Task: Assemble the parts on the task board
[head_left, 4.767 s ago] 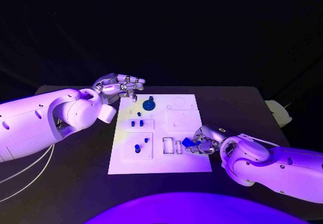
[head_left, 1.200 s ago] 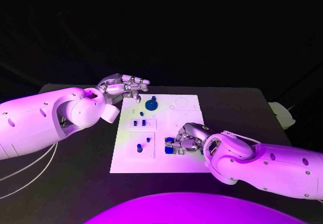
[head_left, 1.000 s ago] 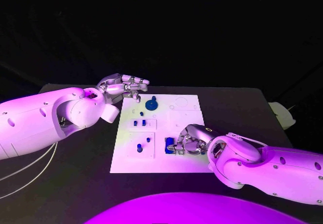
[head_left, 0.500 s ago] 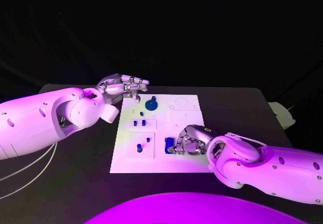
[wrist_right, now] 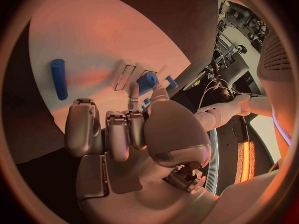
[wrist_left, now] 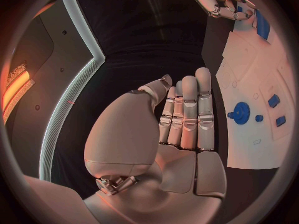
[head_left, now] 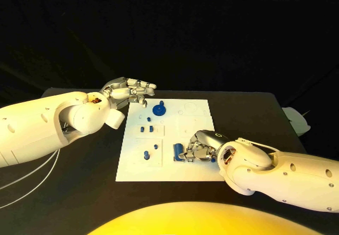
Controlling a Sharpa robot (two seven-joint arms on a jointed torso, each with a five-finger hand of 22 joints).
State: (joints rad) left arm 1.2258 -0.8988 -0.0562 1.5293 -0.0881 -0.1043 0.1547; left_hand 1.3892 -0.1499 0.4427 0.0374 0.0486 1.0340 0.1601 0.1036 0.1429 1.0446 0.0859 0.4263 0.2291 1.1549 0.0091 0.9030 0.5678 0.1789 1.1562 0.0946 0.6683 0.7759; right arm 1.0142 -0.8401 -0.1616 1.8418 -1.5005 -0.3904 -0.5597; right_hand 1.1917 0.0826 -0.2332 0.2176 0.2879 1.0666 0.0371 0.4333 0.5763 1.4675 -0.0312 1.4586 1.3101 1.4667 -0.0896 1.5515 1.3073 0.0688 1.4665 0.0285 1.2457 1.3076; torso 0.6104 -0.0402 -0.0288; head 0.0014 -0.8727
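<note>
Board (head_left: 166, 171) mid-table, used as landmark.

Looks done, as far as I can judge: blue gear (head_left: 159, 109) on its peg near board's far edge, w/ small blue knob just beside it; two small blue blocks (head_left: 145, 129) standing in their recess left of board centre; two more small blue bits (head_left: 146, 154) in the near-left recess.

In progress: R hand (head_left: 200, 148) sits on board's near-middle, at the slots. Blue cylinder (head_left: 177, 151) is touching its fingers and seems to be in/at a slot there. R wrist view shows a blue cylinder (wrist_right: 147, 80) at the fingertip by the slot outlines; can't tell if pinched or only pressed, nor if fully seated. So R hand: can't tell if clamped on it. A blue cylinder (wrist_right: 59, 78) lies loose on the board, apart from that hand — prob. still to place.

L hand (head_left: 131, 91) hovers off board's far-left corner, holding nothing; fingers straight and side by side in L wrist view (wrist_left: 184, 115), thumb apart.

Left, I reckon: seat that cylinder, fit the loose one, fill far-right round recesses (head_left: 190, 106) which look bare. Roughly over halfway.
</note>
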